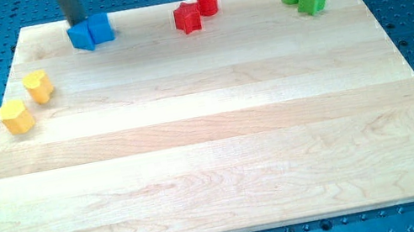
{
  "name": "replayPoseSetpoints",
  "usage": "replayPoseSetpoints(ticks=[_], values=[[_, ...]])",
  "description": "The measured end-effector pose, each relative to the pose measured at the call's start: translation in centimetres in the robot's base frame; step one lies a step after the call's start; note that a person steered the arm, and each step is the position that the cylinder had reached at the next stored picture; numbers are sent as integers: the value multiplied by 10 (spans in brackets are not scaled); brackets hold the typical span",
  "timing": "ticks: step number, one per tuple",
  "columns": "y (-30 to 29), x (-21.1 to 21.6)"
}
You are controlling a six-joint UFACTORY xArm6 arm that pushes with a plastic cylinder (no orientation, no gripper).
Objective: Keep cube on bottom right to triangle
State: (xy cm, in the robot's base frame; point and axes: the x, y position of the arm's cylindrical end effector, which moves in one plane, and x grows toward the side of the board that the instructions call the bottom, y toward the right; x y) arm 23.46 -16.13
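My tip (pixel 74 22), the lower end of the dark rod with no jaws to open or close, meets the top edge of the blue triangular block (pixel 80 37) at the wooden board's (pixel 216 166) upper left. The blue cube (pixel 101 28) touches that block's right side, level with it.

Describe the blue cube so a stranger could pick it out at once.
Start at the wooden board and go to its top left corner, where two blue blocks sit touching just under my tip. The blue cube is the right-hand one. It shows flat square faces, unlike the blue triangle to its left.
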Motion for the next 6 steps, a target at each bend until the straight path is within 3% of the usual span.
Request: replayPoseSetpoints(ticks=[1, 2, 3, 4, 5, 6], values=[[9, 48], [-22, -11], [-16, -42], [43, -12], [52, 64], [68, 114]])
